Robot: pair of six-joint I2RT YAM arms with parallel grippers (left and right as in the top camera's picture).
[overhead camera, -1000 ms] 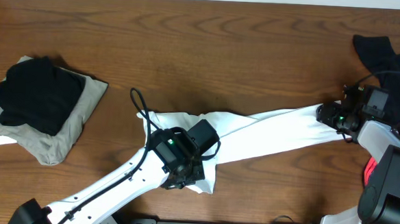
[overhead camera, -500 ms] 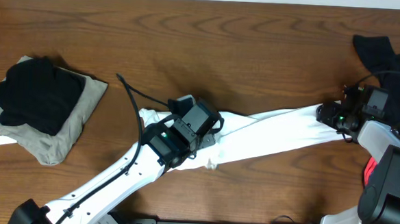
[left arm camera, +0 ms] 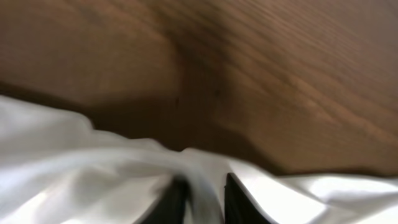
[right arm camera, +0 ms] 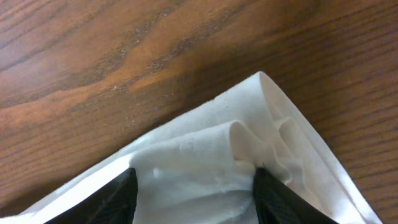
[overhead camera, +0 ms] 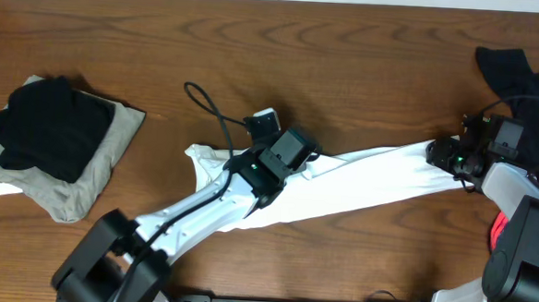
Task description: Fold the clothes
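Note:
A white T-shirt (overhead camera: 369, 184) lies stretched in a long band across the table's front half. My left gripper (overhead camera: 298, 166) is at the band's left part, and its fingers (left arm camera: 202, 199) are opening at a fold of the white cloth (left arm camera: 74, 162). My right gripper (overhead camera: 440, 153) is part open at the band's right end. In the right wrist view its fingers (right arm camera: 196, 193) stand apart around a bunched corner of the shirt (right arm camera: 205, 155). A black garment (overhead camera: 514, 76) lies at the far right, behind the right arm. No logo shows.
A black cloth (overhead camera: 49, 126) lies on a folded grey cloth (overhead camera: 107, 161) at the left edge. Something red (overhead camera: 498, 232) shows by the right arm's base. Bare wood (overhead camera: 302, 60) spans the back of the table.
My left gripper has moved away from the front edge and to the right, taking the shirt's bunched lower part with it. The right gripper has not moved.

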